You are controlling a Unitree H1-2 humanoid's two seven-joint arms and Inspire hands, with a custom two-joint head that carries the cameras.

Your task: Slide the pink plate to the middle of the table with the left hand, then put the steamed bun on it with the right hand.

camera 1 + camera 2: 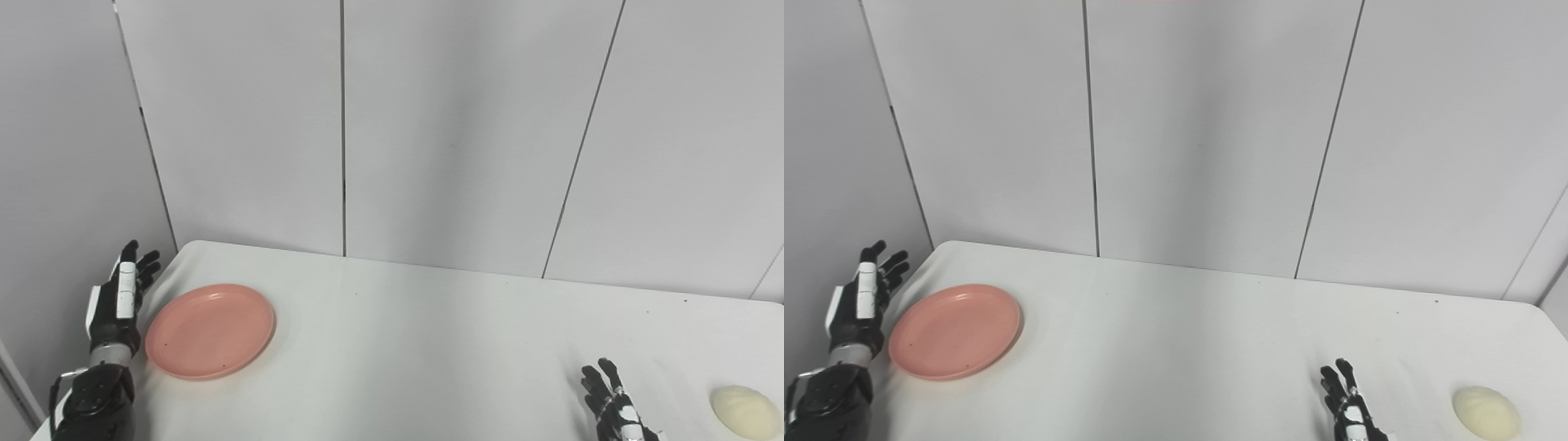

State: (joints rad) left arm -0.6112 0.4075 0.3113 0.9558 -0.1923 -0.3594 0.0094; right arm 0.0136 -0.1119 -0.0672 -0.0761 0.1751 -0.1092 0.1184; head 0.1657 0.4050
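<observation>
Pink and smooth, the plate (210, 331) is a shallow round disc with a low raised rim and a faint sheen; it lies flat on the bench (398, 343) near the far left corner, well left of the middle. White, matte cloth or laminate covers the bench, its far left corner rounded; a few tiny dark specks dot the surface. Pale grey wall panels (459, 122) rise behind it, flat and plain, split by thin dark vertical seams.

The left hand (119, 300) stands just beside the plate's left rim, over the bench edge, palm turned toward the plate; its shell is glossy black plastic with white plates along the back and a metal ring at the wrist; its fingers (130, 257) point up and away, spread apart, holding nothing; whether it touches the rim I cannot tell.

The steamed bun (745, 412) is a cream-white, soft-looking dome with a dull, slightly dimpled skin; it rests on the bench at the near right, well apart from the plate. The right hand (1350, 407) enters from the bottom edge to the left of the bun, near it but not touching; its black fingers (1342, 373) are extended and splayed, empty, and the palm is cut off by the frame.
</observation>
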